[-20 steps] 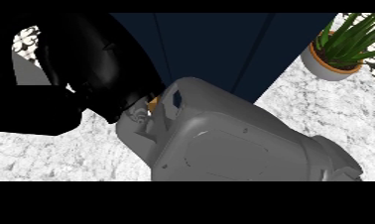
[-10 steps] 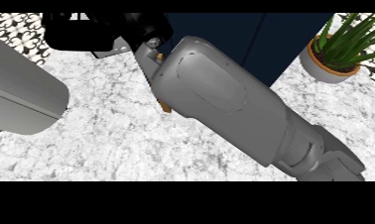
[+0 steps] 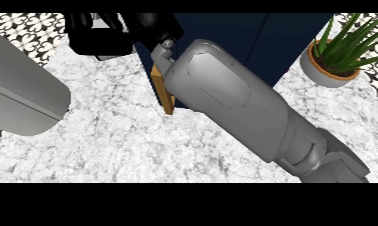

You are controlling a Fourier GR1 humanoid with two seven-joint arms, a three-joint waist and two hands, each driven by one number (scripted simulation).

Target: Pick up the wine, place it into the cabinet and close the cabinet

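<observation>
My right forearm (image 3: 244, 105) runs from the lower right up to the dark blue cabinet (image 3: 221, 35) at the back. My right hand (image 3: 151, 26) is black and sits at the cabinet's left front, its fingers (image 3: 96, 40) stretched out to the left and holding nothing I can see. Below the wrist the door's wooden edge (image 3: 167, 95) shows, standing slightly out from the cabinet. No wine bottle shows in this view. Only my left forearm (image 3: 26, 95) is visible, at the left edge; its hand is out of sight.
A potted green plant (image 3: 336, 60) in a pale pot stands on the marble counter (image 3: 118, 140) to the right of the cabinet. A patterned floor (image 3: 29, 32) shows at the upper left.
My right forearm has stretched further towards the cabinet and its hand now lies higher up. The big black shape at the left has gone; the left forearm has slid to the left edge.
</observation>
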